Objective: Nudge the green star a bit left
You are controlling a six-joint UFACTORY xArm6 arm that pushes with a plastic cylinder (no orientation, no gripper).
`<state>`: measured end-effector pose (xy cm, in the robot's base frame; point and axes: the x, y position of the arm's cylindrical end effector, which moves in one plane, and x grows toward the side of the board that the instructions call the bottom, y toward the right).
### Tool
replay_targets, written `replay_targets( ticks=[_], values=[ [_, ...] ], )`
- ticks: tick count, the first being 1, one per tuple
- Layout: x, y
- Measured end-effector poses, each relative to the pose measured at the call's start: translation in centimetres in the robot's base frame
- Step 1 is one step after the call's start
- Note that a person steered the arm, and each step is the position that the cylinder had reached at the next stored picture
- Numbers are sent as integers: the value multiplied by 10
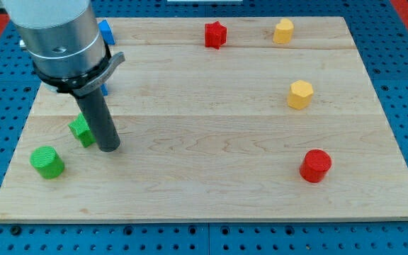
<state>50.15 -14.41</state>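
The green star point(81, 130) lies on the wooden board point(211, 120) at the view's left, partly hidden behind my rod. My tip point(109, 148) rests on the board just to the right of the star, touching or nearly touching its right side. A green cylinder point(47, 162) stands below and left of the star, near the board's left edge.
A red star point(215, 34) and a yellow block point(283, 31) sit at the view's top. A yellow hexagon point(299, 94) is at the right, a red cylinder point(315, 166) below it. A blue block point(105, 32) shows partly behind the arm at top left.
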Motion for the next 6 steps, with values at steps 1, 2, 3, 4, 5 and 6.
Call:
replay_targets(
  ticks=[1,2,3,4,5,6],
  values=[
    [-4,-15],
    [-21,2],
    [-28,1],
    [-28,-13],
    [-28,-23],
    [-61,20]
  ],
)
